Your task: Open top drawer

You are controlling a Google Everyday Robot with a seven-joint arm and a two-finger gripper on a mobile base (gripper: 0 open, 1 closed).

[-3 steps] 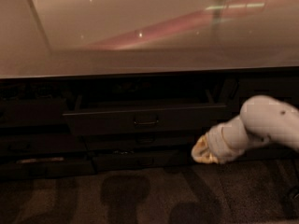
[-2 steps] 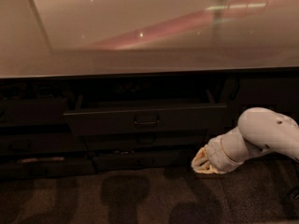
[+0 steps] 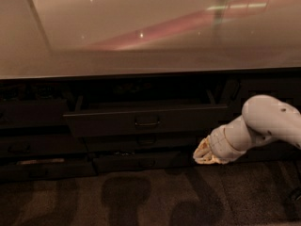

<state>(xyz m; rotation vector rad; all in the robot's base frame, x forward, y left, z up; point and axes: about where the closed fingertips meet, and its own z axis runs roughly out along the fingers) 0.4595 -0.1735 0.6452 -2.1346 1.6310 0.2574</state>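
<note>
The top drawer (image 3: 108,121) is a wide dark grey front under the counter, pulled out a short way, with a dark gap behind its upper edge. A small loop handle (image 3: 147,123) sits at its centre. My gripper (image 3: 203,153) is at the end of the white arm (image 3: 263,126), low and to the right of the drawer, apart from the handle and near the floor.
A glossy pale countertop (image 3: 141,36) overhangs the drawers. Narrower dark drawer fronts (image 3: 136,163) sit below the top one, the lowest sticking out slightly. More dark drawers (image 3: 33,145) stand at the left. Dark carpet (image 3: 141,197) covers the floor.
The arm and gripper have barely moved, still low and to the right of the drawer. The drawer stays pulled out as before.
</note>
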